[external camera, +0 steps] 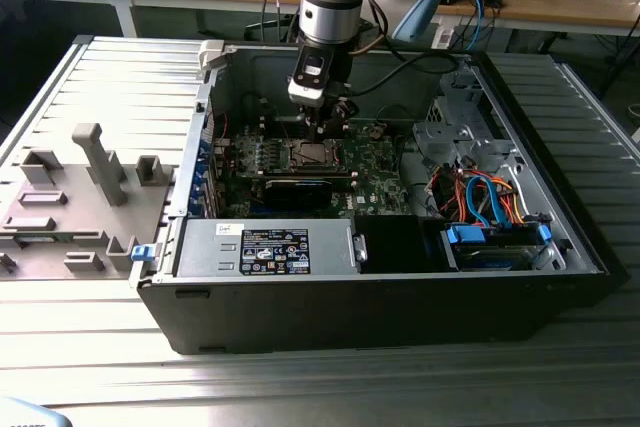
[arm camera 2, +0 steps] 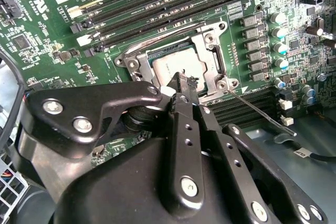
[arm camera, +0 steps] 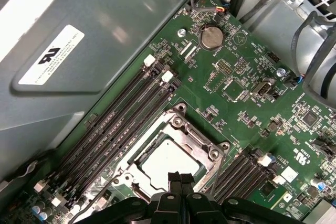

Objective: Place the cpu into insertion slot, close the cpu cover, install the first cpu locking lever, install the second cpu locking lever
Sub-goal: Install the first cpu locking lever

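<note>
The cpu (arm camera 2: 176,65) lies flat in the insertion slot (external camera: 314,154) on the green motherboard, its silvery top showing through the window of the cpu cover (arm camera 2: 212,59). The cover lies down flat over it, as the first wrist view also shows around the cpu (arm camera: 167,160) and cover (arm camera: 195,139). A thin metal locking lever (arm camera 2: 262,111) juts out from one socket corner, away from the cover. My gripper (arm camera 2: 181,83) hangs just above the socket's edge, its black fingers (arm camera: 176,178) pressed together with nothing between them. In the exterior view the gripper (external camera: 325,125) sits over the socket.
The open computer case (external camera: 560,247) surrounds the board with steep metal walls. Long black memory slots (arm camera: 126,124) run beside the socket. A power supply (external camera: 265,247) and coloured cable bundle (external camera: 480,197) fill the near side. Grey fixtures (external camera: 95,162) stand on the table at the exterior view's left.
</note>
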`<state>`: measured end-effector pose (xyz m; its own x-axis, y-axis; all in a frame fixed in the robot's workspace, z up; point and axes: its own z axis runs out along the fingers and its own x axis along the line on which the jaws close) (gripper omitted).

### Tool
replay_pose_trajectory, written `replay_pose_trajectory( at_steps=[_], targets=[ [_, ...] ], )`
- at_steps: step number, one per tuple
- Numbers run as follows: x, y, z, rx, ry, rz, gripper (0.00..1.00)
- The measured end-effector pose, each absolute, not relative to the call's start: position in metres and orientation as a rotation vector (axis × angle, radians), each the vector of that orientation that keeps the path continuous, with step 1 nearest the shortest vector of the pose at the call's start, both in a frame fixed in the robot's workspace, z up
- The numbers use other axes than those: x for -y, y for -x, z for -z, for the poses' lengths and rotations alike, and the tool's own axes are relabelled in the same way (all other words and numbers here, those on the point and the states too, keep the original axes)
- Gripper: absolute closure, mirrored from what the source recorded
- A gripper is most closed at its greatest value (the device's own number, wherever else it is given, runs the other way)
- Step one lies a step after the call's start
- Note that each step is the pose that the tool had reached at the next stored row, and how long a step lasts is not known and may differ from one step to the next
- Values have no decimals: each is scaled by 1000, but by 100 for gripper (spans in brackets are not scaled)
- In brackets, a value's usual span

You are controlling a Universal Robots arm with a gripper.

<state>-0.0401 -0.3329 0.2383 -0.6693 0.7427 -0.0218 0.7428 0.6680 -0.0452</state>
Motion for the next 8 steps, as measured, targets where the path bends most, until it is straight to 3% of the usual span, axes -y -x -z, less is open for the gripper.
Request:
replay_pose_trajectory(
  at_steps=[8],
  targets=[
    [333, 40, -238, -2876, -1258, 79, 89]
  ],
)
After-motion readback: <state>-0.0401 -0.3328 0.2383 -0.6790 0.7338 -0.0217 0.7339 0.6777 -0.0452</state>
